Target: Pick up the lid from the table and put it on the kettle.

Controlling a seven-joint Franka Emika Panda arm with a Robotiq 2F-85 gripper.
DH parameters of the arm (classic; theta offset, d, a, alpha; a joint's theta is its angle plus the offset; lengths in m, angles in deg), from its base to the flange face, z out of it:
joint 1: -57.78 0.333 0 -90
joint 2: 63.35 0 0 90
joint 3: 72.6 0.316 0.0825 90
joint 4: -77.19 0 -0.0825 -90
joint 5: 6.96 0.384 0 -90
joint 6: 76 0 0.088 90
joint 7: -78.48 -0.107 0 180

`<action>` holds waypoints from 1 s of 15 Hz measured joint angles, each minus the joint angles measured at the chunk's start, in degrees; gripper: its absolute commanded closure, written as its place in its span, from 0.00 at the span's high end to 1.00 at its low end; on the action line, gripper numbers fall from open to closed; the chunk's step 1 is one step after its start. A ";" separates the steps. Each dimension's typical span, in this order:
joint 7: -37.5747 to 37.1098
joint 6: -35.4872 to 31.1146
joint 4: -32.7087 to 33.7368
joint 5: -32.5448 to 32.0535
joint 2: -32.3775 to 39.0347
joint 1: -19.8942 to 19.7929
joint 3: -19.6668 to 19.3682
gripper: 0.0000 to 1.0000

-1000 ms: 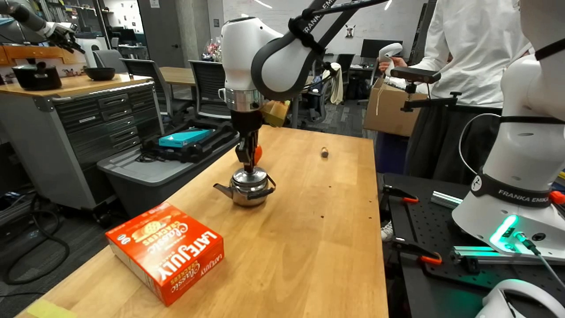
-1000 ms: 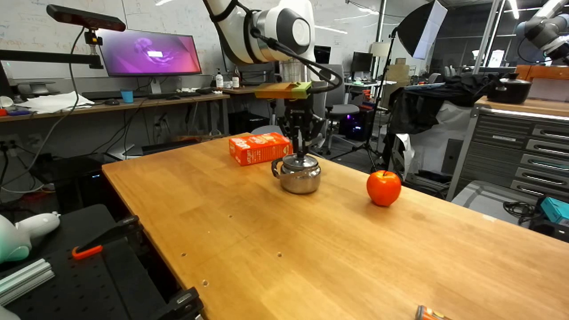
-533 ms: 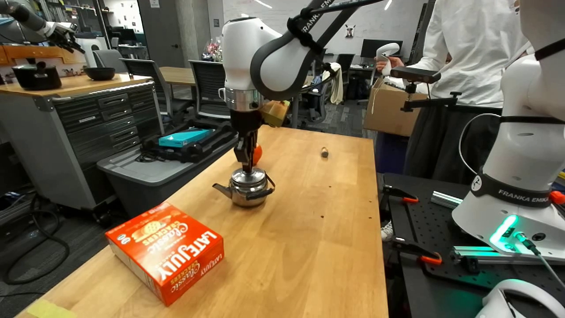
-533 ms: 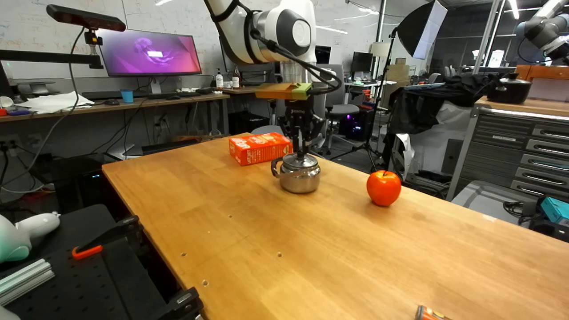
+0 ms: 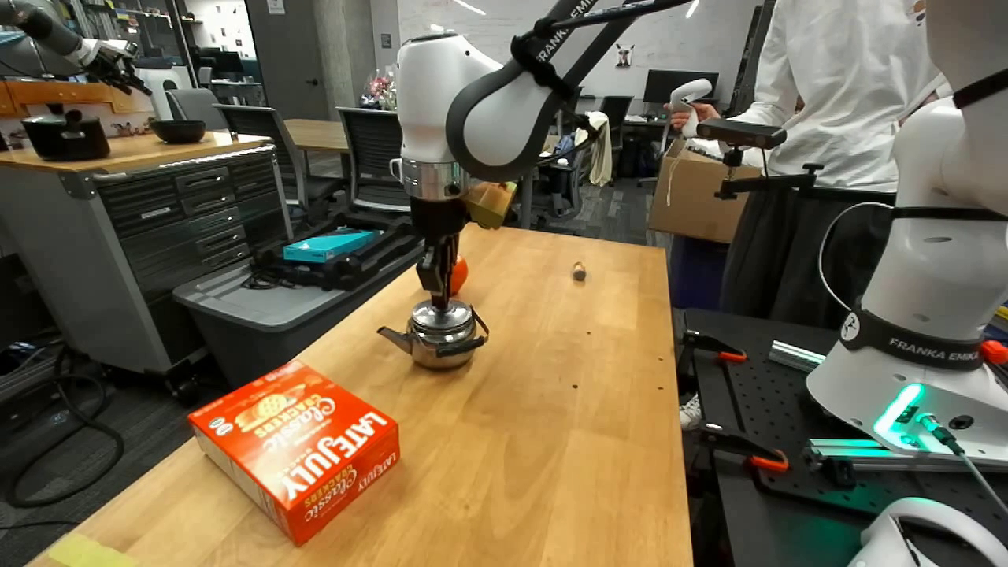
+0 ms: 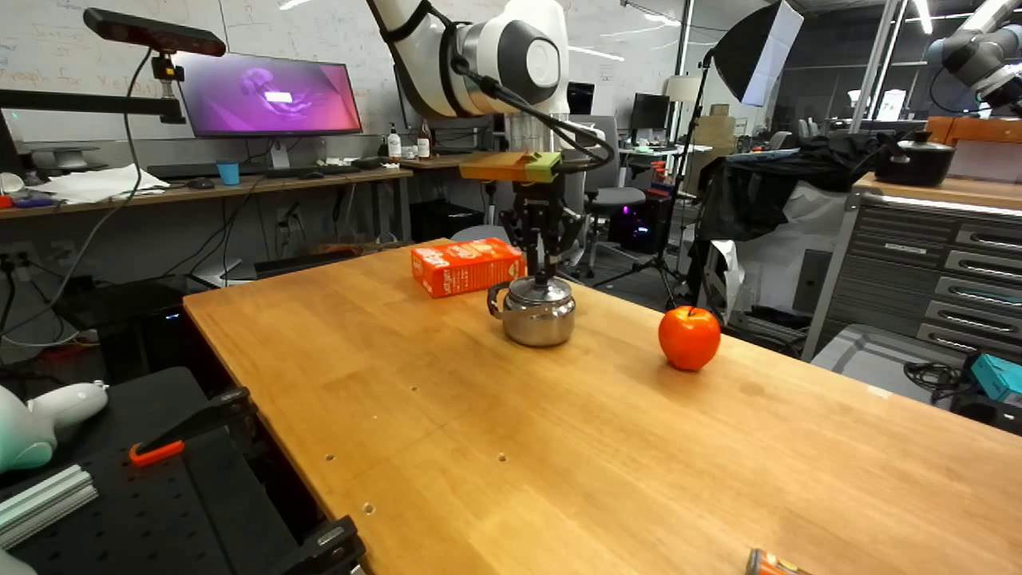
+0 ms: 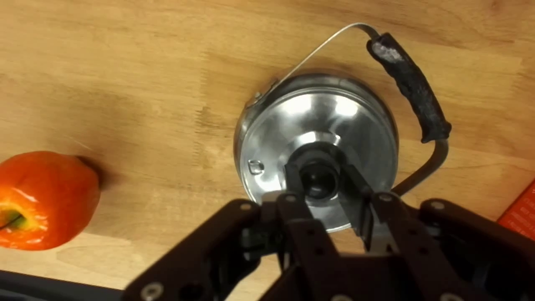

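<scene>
A wooden tabletop (image 5: 535,472) bears a red-orange rectangular cracker box (image 5: 295,449). The black two-fingered end effector (image 7: 320,175) points down over a squat, shiny silver metal kettle (image 6: 540,327). A round orange-red apple (image 6: 690,339) lies across the kettle from the box. The round silvery metal lid (image 7: 353,144) sits atop the kettle, its black knob (image 7: 319,184) pinched between the fingers (image 7: 354,182).

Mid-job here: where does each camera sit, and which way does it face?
An exterior view: near the box, looking along the table at the kettle; arm, pincer and base show.
An exterior view: nearer the apple, looking diagonally back toward the box; arm and pincer show.
Wrist view: mounted above the pincer, which shows, facing down at the lid on the kettle.
Both exterior views share kettle, box and apple.
</scene>
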 measured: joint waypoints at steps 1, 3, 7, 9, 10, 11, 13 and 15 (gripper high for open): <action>0.03 0.00 0.02 0.00 0.10 0.00 -0.01 0.68; 0.14 0.00 0.04 0.00 0.18 0.00 -0.01 0.83; 0.72 0.00 0.43 0.00 0.12 0.05 0.09 1.00; 0.84 0.00 0.74 0.00 -0.19 0.26 0.13 1.00; 0.86 0.00 0.85 -0.01 -0.46 0.40 0.14 1.00; 0.87 0.00 0.90 -0.01 -0.80 0.56 0.15 1.00; 1.06 0.16 0.83 -0.05 -1.91 0.89 0.16 1.00; 1.42 0.65 0.41 -0.07 -3.51 1.18 0.25 1.00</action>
